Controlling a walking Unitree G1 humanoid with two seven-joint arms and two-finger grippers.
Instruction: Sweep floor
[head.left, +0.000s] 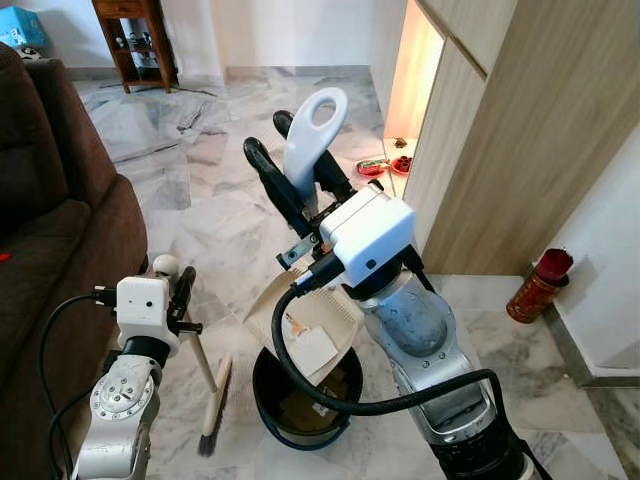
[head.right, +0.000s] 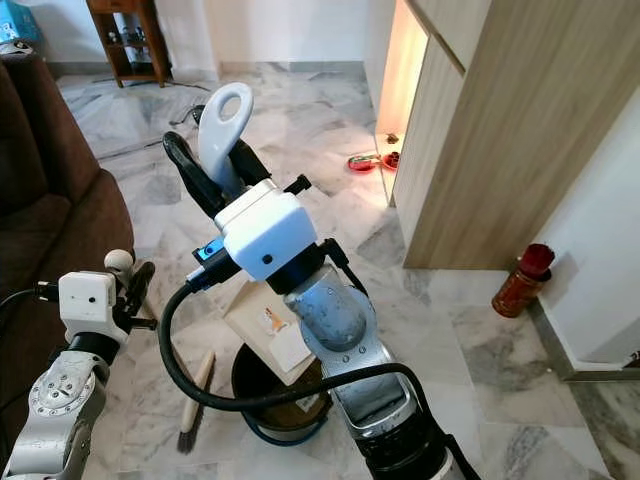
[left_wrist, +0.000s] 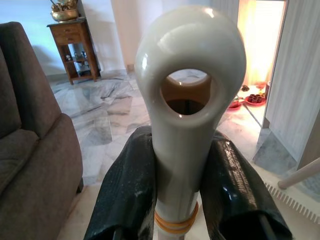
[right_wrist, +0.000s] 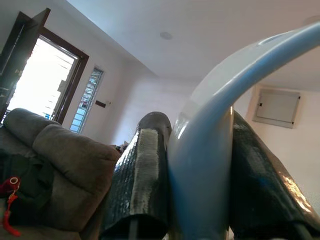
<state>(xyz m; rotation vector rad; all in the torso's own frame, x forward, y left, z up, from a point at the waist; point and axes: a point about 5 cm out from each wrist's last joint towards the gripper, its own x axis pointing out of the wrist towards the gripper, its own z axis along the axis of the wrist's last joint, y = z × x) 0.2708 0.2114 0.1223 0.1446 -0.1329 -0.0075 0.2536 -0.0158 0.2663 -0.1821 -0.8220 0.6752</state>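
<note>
My right gripper (head.left: 285, 150) is shut on the white loop handle (head.left: 315, 130) of a beige dustpan (head.left: 330, 310). The pan is tilted mouth-down over a black bin (head.left: 340, 405), with paper scraps (head.left: 312, 348) at its lower edge. In the right wrist view the fingers (right_wrist: 142, 175) clamp that handle (right_wrist: 200, 165) from both sides. My left gripper (head.left: 180, 295) is shut on the cream broom handle (head.left: 166, 266), low at the left by the sofa. The brush head (head.left: 214, 405) rests on the floor beside the bin. The left wrist view shows the handle's holed end (left_wrist: 187, 60) between the fingers (left_wrist: 127, 195).
A brown sofa (head.left: 50, 200) fills the left side. A wooden cabinet (head.left: 500, 150) stands to the right, with red dishes (head.left: 385, 165) on the floor at its lit opening. A red bottle (head.left: 538, 285) stands by the right wall. A wooden side table (head.left: 135, 40) is at the far back.
</note>
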